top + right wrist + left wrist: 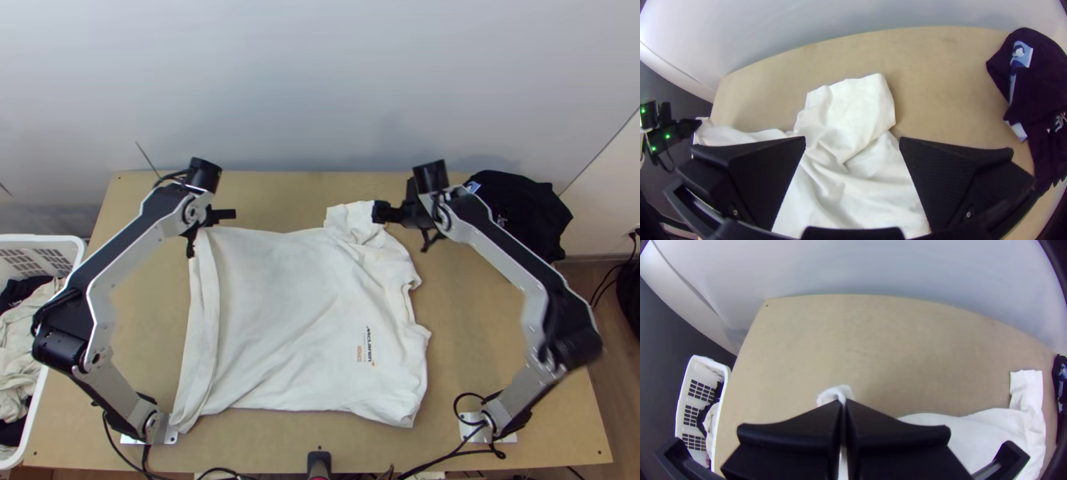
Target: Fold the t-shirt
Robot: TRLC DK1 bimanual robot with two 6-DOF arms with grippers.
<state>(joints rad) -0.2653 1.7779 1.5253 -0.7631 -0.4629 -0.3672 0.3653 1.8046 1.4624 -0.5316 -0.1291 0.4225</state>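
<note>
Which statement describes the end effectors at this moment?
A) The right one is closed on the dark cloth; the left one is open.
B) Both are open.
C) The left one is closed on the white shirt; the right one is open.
C: the left end effector pinches the white shirt, while the right end effector's fingers stand wide apart.

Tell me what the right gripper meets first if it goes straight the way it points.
Probably the white t-shirt, at its rumpled far end, seen between the right gripper's open fingers; the depth of that gap is unclear.
</note>
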